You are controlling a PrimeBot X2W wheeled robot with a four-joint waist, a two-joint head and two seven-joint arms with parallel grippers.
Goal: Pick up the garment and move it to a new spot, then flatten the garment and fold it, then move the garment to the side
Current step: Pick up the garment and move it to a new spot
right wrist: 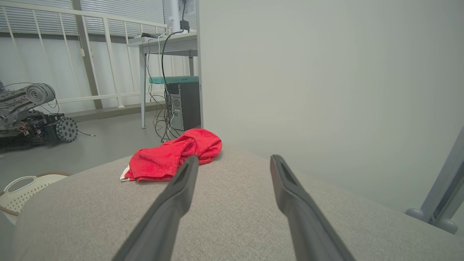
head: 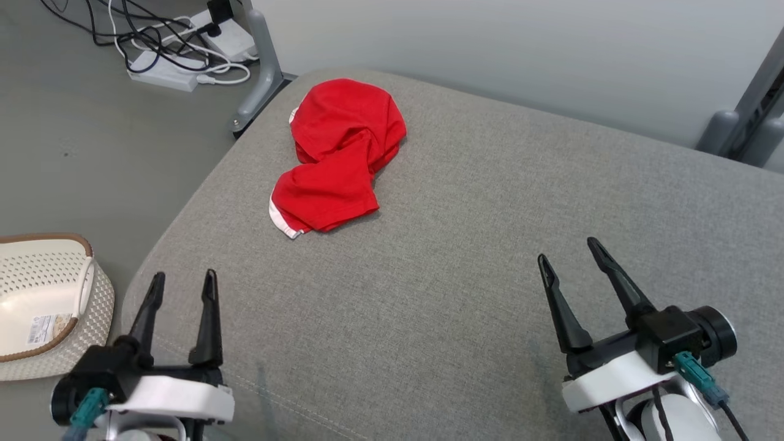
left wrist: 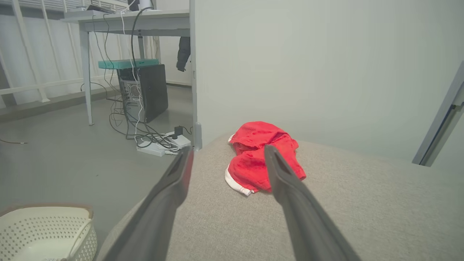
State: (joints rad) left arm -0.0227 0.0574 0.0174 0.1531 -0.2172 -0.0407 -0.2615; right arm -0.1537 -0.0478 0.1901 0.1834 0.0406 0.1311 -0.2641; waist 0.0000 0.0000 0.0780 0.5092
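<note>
Left hand (head: 184,275), lower left of the head view, and right hand (head: 568,250), lower right: both spread, empty, over the grey cushion (head: 441,294). Risk, as judged: a shallow pinch could catch one layer and drag the red garment (head: 340,153) off the cushion's nearby rounded edge. It lies upper centre, crumpled, white trim showing.

Left gripper (head: 185,274) and right gripper (head: 568,249) hover, fingers spread wide, empty.

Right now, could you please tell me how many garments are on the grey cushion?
1: the crumpled red garment lies near the far left corner of the grey cushion; a second piece could be hidden under its folds.
</note>
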